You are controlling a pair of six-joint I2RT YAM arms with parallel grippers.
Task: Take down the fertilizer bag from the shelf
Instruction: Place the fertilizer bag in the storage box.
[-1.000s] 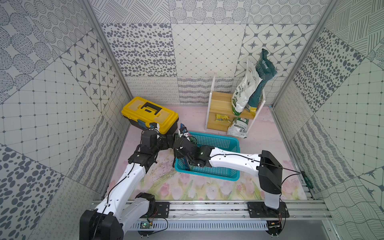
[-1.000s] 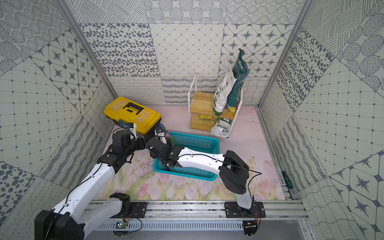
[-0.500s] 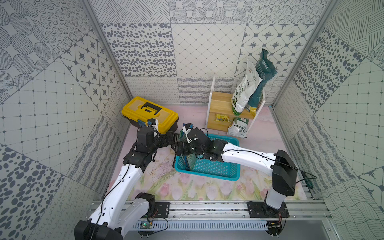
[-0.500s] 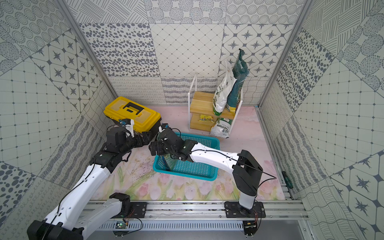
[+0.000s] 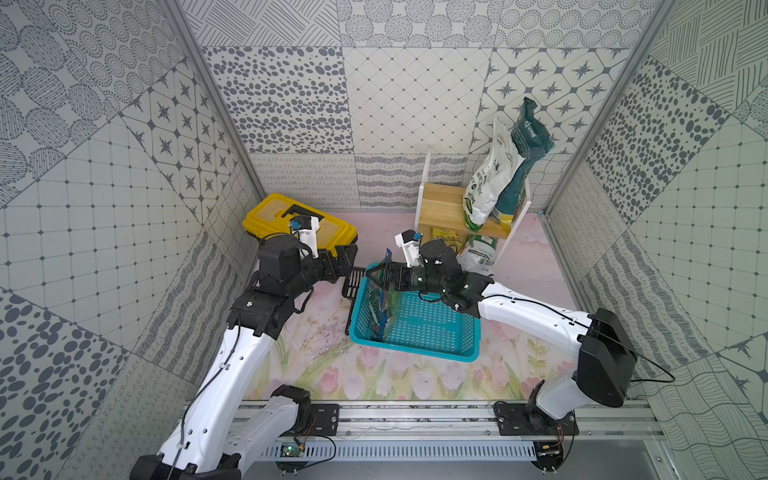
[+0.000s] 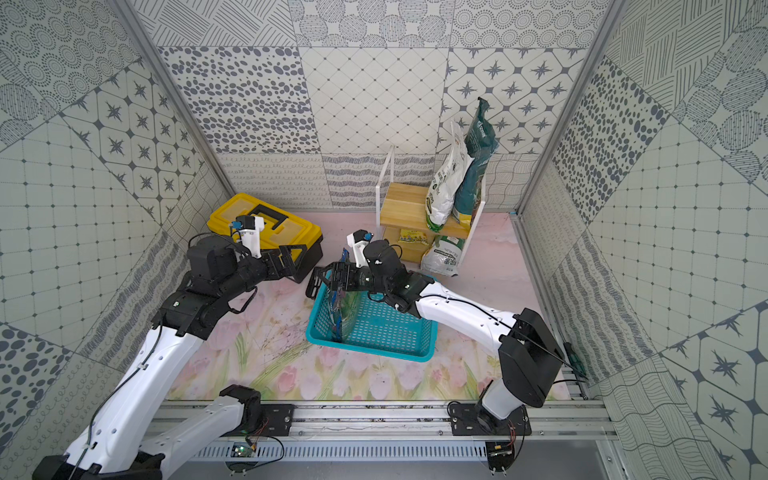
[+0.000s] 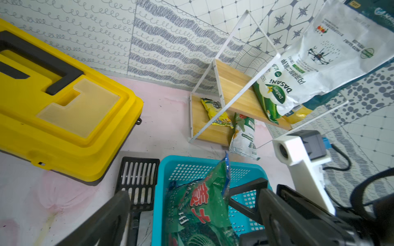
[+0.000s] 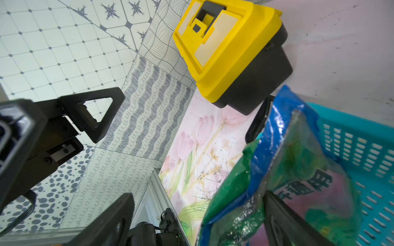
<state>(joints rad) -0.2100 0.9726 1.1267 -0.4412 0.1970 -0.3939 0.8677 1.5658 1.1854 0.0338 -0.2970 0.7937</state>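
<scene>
Patterned tile walls boxed in the flowered tabletop (image 5: 324, 365), with the shelf (image 5: 442, 203) at the back. I took the green fertilizer bag (image 5: 380, 303) to be the task's. It stood on end inside the teal basket (image 5: 415, 347), off the shelf, at the end nearest the left arm. The right end effector (image 5: 378, 276) hung at its top edge, jaws spread wide and gripping nothing, so I reckoned the basket wall alone propped it. The left end effector (image 5: 347, 264), also spread and empty, hovered beside the yellow toolbox (image 5: 299, 220), over a black slotted scoop (image 7: 137, 176). A white bag (image 5: 486, 187) and a dark green bag (image 5: 521, 166) leaned together on the top board. Backing the right arm out meant clearing the bag's tall edge.
</scene>
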